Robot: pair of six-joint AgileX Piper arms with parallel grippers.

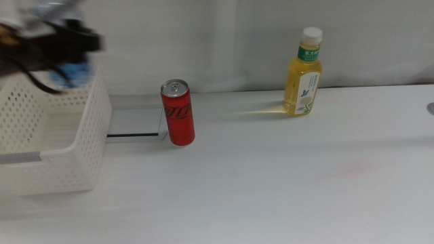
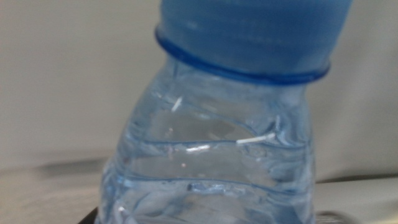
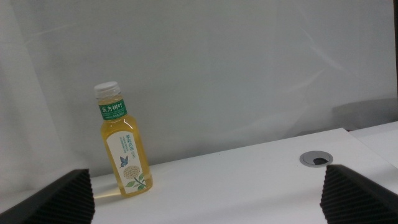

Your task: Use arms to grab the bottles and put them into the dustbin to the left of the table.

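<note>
Above the dustbin (image 1: pixel 54 146), left end effector (image 1: pixel 64 51) grips water bottle (image 2: pixel 217 155).

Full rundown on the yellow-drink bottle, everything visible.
The yellow-drink bottle is clear plastic, filled nearly to the neck with pale yellow liquid. It has a ribbed white cap, a green neck band with white characters, and a white body label with a blue butterfly and flowers. It stands upright, cap on, at the far right of the table near the wall, well to the right of the red can. Nothing touches it but the tabletop.

A lab-like test bench: plain white table (image 1: pixel 271 196) with cable hatch (image 1: pixel 133 123), grey backdrop.
</note>
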